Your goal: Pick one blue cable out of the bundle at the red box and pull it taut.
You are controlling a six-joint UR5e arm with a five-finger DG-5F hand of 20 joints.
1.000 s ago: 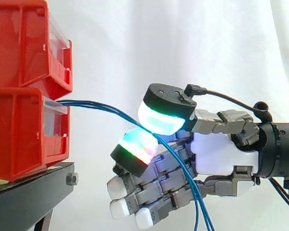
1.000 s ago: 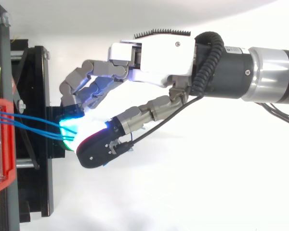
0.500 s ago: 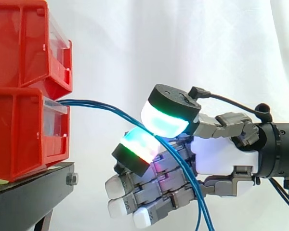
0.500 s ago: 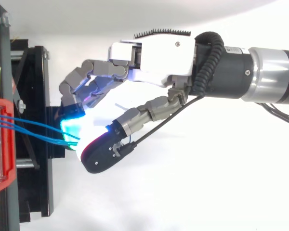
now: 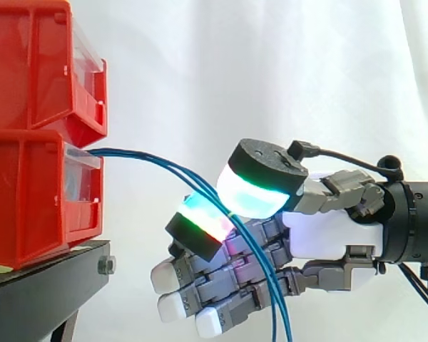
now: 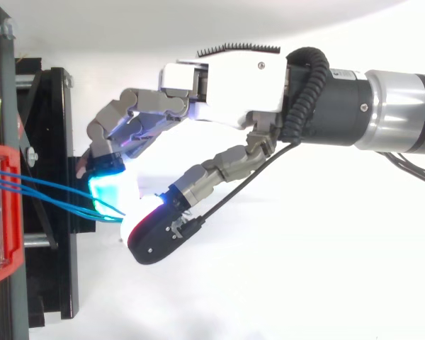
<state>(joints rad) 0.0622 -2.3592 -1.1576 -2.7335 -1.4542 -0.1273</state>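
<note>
While blue cables [image 5: 118,152] sag from lower red bin [image 5: 28,199] front edge, hand [image 5: 321,231] sits level in open space beside it, curled fingers [image 5: 200,224] loosely enclosing cables.

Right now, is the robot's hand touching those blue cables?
Touching. In the side view the blue cables run from the red box into the pinch between two glowing pads of the hand; the top view agrees.
</note>
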